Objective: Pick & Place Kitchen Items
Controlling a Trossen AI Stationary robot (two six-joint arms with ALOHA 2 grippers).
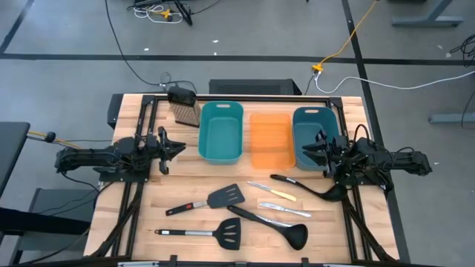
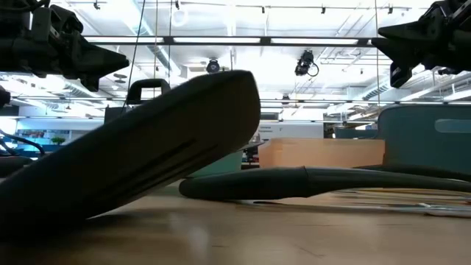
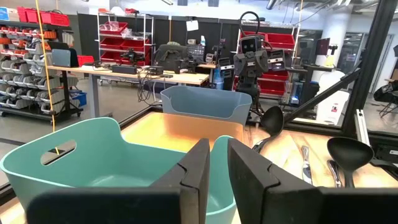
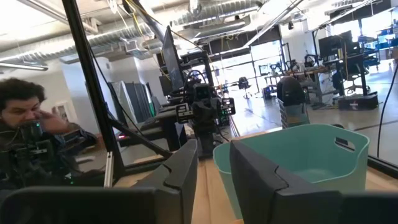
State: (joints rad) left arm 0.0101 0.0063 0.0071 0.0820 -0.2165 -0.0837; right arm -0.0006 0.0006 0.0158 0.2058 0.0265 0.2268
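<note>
The kitchen items lie flat on the wooden table (image 1: 133,215), near its front. They are a slotted spatula with a red-and-black handle (image 1: 208,200), a slotted spatula with a steel handle (image 1: 199,233), two black ladles (image 1: 273,225) (image 1: 308,187), a yellow-handled knife (image 1: 273,191) and a slim silver knife (image 1: 284,208). My left gripper (image 1: 179,150) hovers at the table's left, level, pointing at the left teal bin (image 1: 221,132), fingers slightly open and empty. My right gripper (image 1: 306,148) hovers over the right teal bin (image 1: 308,132), fingers partly open and empty.
An orange bin (image 1: 270,139) stands between the two teal bins. A metal box grater stands at the far left. In the low view a spatula blade (image 2: 147,162) fills the foreground. A person (image 4: 25,124) sits beyond the table.
</note>
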